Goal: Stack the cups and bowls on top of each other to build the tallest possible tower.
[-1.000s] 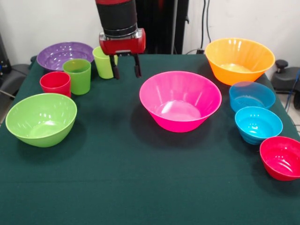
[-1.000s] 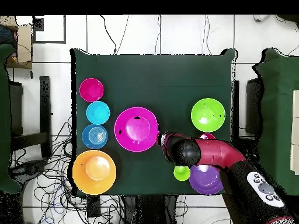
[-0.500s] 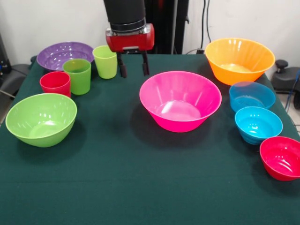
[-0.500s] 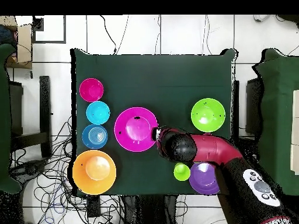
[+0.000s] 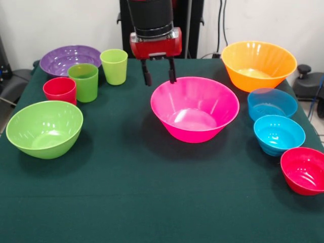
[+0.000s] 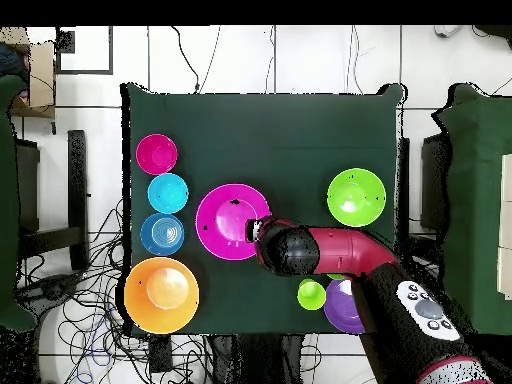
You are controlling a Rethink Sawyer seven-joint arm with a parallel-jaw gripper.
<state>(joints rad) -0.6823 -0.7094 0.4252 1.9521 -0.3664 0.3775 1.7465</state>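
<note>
Gripper (image 5: 158,78) hangs empty, fingers apart, over far rim of pink bowl (image 5: 195,109) at bench (image 5: 126,192) centre. Lime-green cup (image 5: 114,66), green cup (image 5: 84,82) and red cup (image 5: 59,90) stand upright, clustered beside purple bowl (image 5: 68,58). Lime-green bowl (image 5: 44,128) sits nearer the camera. Orange bowl (image 5: 258,65), translucent blue bowl (image 5: 272,104), turquoise bowl (image 5: 279,134), small red bowl (image 5: 305,170) line opposite side. Nothing stacked.

hand (image 5: 158,78) open, above pink bowl (image 5: 195,109) rim
</note>
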